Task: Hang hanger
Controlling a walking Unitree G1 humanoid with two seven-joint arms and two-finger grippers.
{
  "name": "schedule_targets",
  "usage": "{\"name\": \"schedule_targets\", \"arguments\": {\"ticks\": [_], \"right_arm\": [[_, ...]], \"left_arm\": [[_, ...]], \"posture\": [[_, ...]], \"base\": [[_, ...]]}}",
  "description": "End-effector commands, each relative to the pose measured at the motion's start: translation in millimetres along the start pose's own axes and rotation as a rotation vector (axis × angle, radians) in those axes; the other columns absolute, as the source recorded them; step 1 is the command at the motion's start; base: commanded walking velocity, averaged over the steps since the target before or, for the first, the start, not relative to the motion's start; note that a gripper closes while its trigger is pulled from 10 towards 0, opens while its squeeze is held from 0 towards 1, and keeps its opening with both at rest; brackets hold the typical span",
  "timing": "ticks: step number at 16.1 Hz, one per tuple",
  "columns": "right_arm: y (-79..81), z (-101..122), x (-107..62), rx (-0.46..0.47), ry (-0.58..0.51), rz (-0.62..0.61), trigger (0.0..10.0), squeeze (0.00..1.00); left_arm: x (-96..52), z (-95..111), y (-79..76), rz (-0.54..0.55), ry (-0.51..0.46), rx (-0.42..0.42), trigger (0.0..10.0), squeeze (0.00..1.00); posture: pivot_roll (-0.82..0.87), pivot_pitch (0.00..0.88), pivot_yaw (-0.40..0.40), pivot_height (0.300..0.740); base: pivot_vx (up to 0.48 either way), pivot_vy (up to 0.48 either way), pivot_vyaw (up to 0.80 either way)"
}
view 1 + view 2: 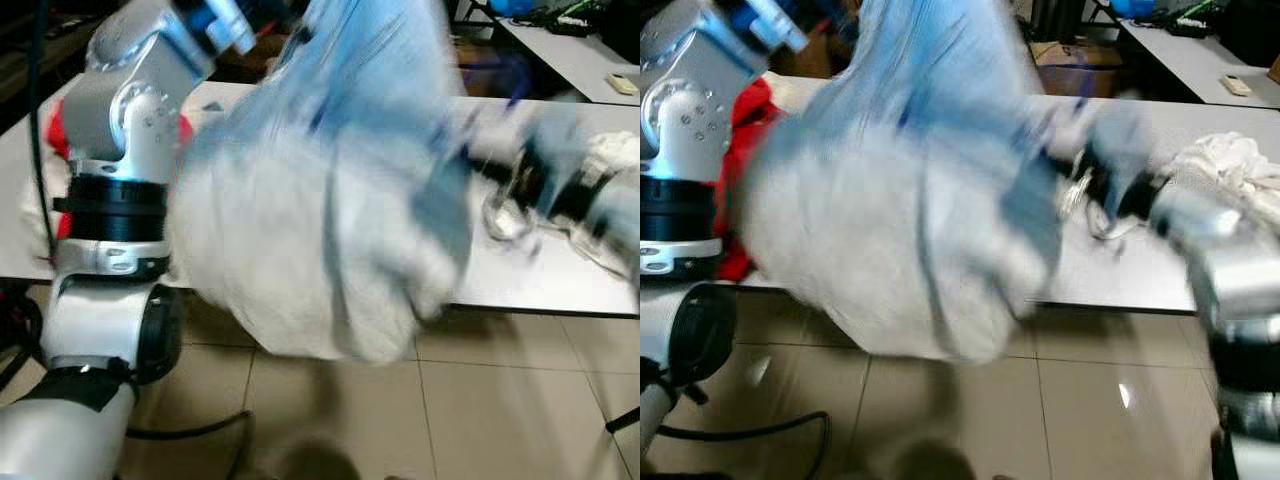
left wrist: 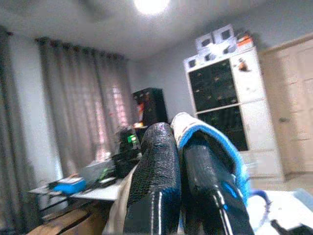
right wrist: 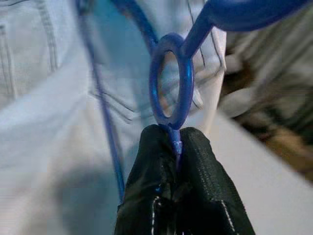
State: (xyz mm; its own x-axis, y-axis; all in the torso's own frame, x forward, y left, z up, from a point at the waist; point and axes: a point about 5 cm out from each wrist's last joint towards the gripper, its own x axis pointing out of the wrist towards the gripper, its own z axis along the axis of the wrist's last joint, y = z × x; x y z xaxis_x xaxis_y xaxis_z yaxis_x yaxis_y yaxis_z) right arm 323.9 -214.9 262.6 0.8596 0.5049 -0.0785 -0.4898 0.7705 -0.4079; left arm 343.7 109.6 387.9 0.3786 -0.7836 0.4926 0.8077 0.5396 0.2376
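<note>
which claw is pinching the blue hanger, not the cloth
The right claw, shut on the blue hanger below its ring; the left claw grips the pale blue garment.

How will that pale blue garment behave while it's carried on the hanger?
Probably floppy: the garment hangs in loose folds from the left gripper. Likely to swing; it is motion-blurred. The right gripper pinches only the blue hanger, so it could pivot.
</note>
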Motion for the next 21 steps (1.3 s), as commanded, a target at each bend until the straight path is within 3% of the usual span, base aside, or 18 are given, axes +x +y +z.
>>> {"name": "schedule_targets", "arguments": {"ticks": [1,2,3,4,6,7,9,10,11,13,15,17,18,19,21], "right_arm": [[-42.2,18,-5.3,-0.047,-0.064,-0.268,10.0,0.00],[-62.7,47,-5.9,-0.084,-0.194,-0.380,10.0,0.00],[-75.0,76,-8.4,-0.098,-0.333,-0.421,10.0,0.00],[-79.3,91,-8.6,-0.111,-0.402,-0.418,10.0,0.00],[-76.0,92,-3.1,-0.154,-0.427,-0.385,10.0,0.00],[-66.7,74,8.7,-0.148,-0.397,-0.333,10.0,0.00],[-36.2,33,20.3,-0.141,-0.297,-0.212,10.0,0.00],[-5.9,-2,21.9,-0.141,-0.207,-0.113,10.0,0.00],[5.6,-13,20.6,-0.140,-0.180,-0.069,10.0,0.00],[61.3,-49,2.1,-0.125,-0.073,0.185,10.0,0.00],[91.2,-55,-22.3,-0.062,-0.041,0.389,10.0,0.00],[99.7,-50,-42.4,-0.021,-0.006,0.513,10.0,0.00],[103.4,-43,-55.8,-0.007,0.001,0.590,10.0,0.00],[104.8,-38,-65.1,0.001,0.007,0.636,10.0,0.00],[97.9,-25,-78.3,0.039,-0.012,0.672,10.0,0.00]], "left_arm": [[10.1,25,-5.2,-0.036,-0.083,0.039,10.0,0.00],[9.8,32,-2.0,-0.017,-0.110,0.046,10.0,0.00],[8.8,41,4.2,0.015,-0.140,0.053,10.0,0.00],[7.2,47,10.7,0.051,-0.166,0.056,10.0,0.00],[0.7,54,23.2,0.136,-0.202,0.071,10.0,0.00],[-8.1,48,31.2,0.199,-0.191,0.098,10.0,0.00],[-19.0,17,30.7,0.227,-0.095,0.124,10.0,0.00],[-31.5,-25,25.1,0.263,-0.013,0.068,10.0,0.00],[-37.0,-43,21.6,0.274,0.039,0.077,10.0,0.00],[-74.8,-133,-1.0,0.331,0.350,0.049,10.0,0.00],[-111.6,-179,-12.3,0.373,0.610,0.085,10.0,0.00],[-124.5,-179,-2.3,0.396,0.721,0.161,10.0,0.00],[-124.5,-170,6.1,0.350,0.742,0.197,10.0,0.07],[-126.7,-164,11.8,0.290,0.785,0.279,10.0,1.00],[-137.9,-153,27.6,0.243,0.868,0.401,10.0,1.00]], "posture": [[-0.04,0.000,-0.014,0.740],[-0.04,0.000,-0.014,0.740],[-0.05,0.000,-0.011,0.740],[-0.05,0.000,-0.011,0.740],[-0.05,0.000,-0.018,0.740],[-0.04,0.000,-0.025,0.740],[-0.04,0.000,-0.028,0.740],[-0.04,0.000,-0.028,0.740],[-0.04,0.000,-0.031,0.740],[-0.04,0.000,-0.024,0.740],[-0.06,0.000,-0.006,0.740],[-0.06,0.000,0.007,0.740],[-0.06,0.000,0.011,0.740],[-0.07,0.000,0.017,0.740],[-0.07,0.000,0.019,0.740]], "base": [[0.352,0.000,0.00],[0.349,0.000,0.00],[0.352,0.000,0.00],[0.349,0.000,0.00],[0.351,0.000,0.00],[0.352,0.000,0.00],[0.332,0.000,0.00],[0.000,0.000,0.00],[0.000,0.000,0.00],[0.000,0.000,0.00],[0.000,0.000,0.00],[0.000,0.000,0.00],[0.000,0.000,0.00],[0.000,0.000,0.00],[0.000,0.000,0.00]]}}
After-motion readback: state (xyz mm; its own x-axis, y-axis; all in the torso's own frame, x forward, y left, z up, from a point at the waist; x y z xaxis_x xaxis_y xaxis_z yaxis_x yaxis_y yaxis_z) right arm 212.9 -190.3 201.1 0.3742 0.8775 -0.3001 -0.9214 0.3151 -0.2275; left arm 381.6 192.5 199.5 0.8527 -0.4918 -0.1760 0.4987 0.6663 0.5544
